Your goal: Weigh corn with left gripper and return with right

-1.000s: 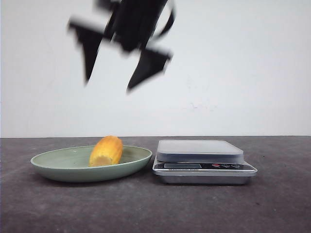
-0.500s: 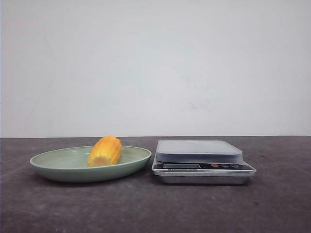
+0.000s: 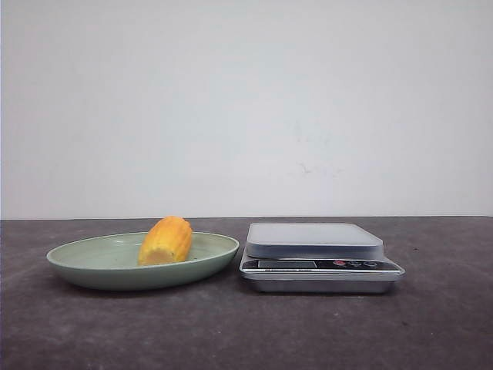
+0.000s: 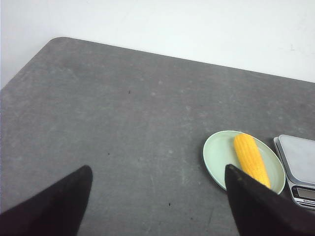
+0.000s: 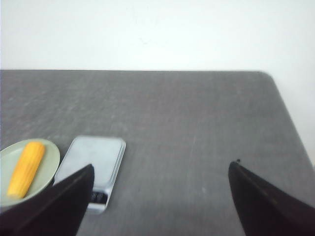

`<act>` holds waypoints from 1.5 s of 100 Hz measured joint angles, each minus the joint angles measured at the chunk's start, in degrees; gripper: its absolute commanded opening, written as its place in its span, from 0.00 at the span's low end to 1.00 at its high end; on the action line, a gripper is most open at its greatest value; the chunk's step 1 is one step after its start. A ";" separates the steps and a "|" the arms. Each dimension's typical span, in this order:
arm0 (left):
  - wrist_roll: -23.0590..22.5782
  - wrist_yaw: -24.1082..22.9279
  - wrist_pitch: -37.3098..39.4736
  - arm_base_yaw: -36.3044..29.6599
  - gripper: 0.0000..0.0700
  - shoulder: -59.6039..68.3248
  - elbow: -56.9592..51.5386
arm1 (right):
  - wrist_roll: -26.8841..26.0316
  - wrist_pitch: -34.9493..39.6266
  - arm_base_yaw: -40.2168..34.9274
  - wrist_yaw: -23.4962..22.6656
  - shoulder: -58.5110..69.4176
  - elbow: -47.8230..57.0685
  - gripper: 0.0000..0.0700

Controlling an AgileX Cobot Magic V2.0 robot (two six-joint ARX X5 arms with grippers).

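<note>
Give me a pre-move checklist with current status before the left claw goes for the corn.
1. Corn lies in the green plate: ok.
2. Scale platform bare: ok.
3. Left claw open and holding nothing: ok.
4. Right claw open, away from the plate: ok.
5. Scale display reading: cannot tell, too small.
6. Neither arm shows in the front view, nothing above the plate there: ok.

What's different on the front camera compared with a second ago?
The black end effector that hung blurred above the plate a second ago has gone from the front view. The corn lies in the green plate as before, and the scale beside it is unmoved, its platform bare.
</note>
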State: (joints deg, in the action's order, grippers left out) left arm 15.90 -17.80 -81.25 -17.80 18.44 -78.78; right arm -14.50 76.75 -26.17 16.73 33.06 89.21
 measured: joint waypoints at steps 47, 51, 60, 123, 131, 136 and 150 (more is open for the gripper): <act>0.20 2.71 2.75 -0.04 0.43 0.00 6.84 | -2.21 0.11 7.45 -3.98 -20.48 -20.17 0.33; 0.22 2.80 3.08 -0.04 0.27 0.00 7.21 | -2.21 0.11 7.78 -4.61 -20.70 -21.59 0.13; 0.17 2.78 3.26 -0.04 0.00 0.00 7.52 | -1.90 0.11 8.39 -4.76 -20.74 -23.28 0.01; -0.48 2.80 3.67 -0.04 0.00 0.00 7.54 | -1.40 -0.52 8.94 -4.74 -20.98 -23.30 0.01; -0.48 2.80 3.65 -0.04 0.00 0.00 7.54 | -1.40 -0.52 8.94 -4.74 -20.98 -23.30 0.01; -0.48 2.80 3.65 -0.04 0.00 0.00 7.54 | -1.40 -0.55 8.94 -4.74 -20.98 -23.30 0.01; -0.48 2.78 3.65 -0.04 0.00 0.00 7.54 | -1.40 -0.52 8.94 -4.74 -20.98 -23.30 0.01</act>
State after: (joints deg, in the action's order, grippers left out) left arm 15.42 -15.03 -77.60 -17.85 18.44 -71.24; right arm -15.90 76.23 -17.23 11.99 12.08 65.91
